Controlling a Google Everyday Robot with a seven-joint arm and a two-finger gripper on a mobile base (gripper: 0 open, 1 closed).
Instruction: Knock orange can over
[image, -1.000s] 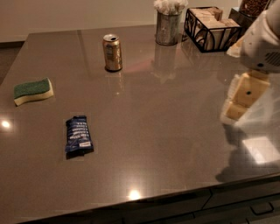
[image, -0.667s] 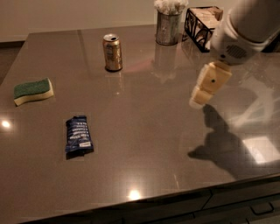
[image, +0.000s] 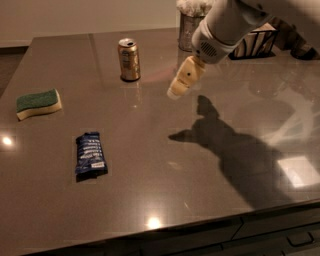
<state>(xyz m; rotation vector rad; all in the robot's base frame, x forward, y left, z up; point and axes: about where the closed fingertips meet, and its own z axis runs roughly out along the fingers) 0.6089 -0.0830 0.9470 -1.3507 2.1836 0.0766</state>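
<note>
Closer than before, end effector (image: 176, 91), grip unclear, right of upright orange can (image: 129, 60).

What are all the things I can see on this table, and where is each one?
orange can: one, orange-gold with a silver top, standing upright at the back of the table, left of the middle
sponge: one, green on top and pale yellow below, near the left edge
snack packet: one, dark blue, lying flat in front of the sponge, nearer the front
metal cup: one, grey, full of white-tipped sticks, at the back, right of the can
wire basket: one, black, back right, partly hidden by the arm
table: one, shiny grey-brown, under everything
arm: one, white, reaching in from the top right
gripper: one, cream, above the table to the right of the can, not touching it
</note>
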